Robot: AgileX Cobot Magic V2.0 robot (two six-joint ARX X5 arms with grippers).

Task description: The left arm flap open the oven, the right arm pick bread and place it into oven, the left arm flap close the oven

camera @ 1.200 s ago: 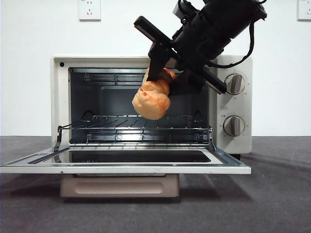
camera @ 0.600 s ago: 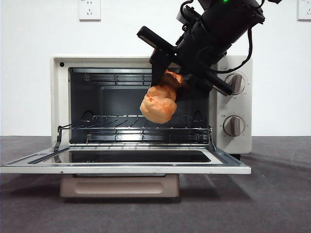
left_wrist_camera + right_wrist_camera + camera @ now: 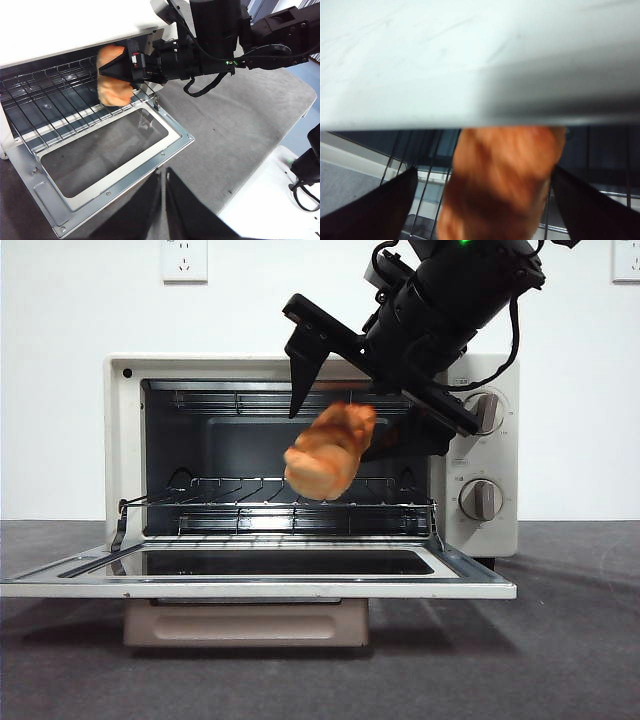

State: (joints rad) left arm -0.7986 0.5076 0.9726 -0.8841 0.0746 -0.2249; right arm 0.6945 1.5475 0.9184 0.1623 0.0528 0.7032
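The cream-white oven (image 3: 125,440) stands with its glass door (image 3: 260,588) folded down flat and its wire rack (image 3: 300,508) showing. My right gripper (image 3: 342,430) hangs at the oven's mouth with its jaws spread apart. The bread (image 3: 328,452), golden-brown and blurred, is in the air between and just below the jaws, above the rack. In the right wrist view the bread (image 3: 502,180) sits between the fingers (image 3: 375,210) without touching them, under the oven's top edge (image 3: 470,60). My left gripper (image 3: 164,200) is shut and empty, back from the open door (image 3: 115,185).
Two beige knobs (image 3: 484,412) sit on the oven's right panel, close behind the right arm. The oven stands on a dark grey mat (image 3: 560,640). Wall sockets (image 3: 184,260) are behind. A white surface (image 3: 265,200) lies beside the mat.
The right gripper's jaws have opened and let go of the bread. The bread has tilted and dropped slightly, now blurred with motion. The arm itself has hardly moved.
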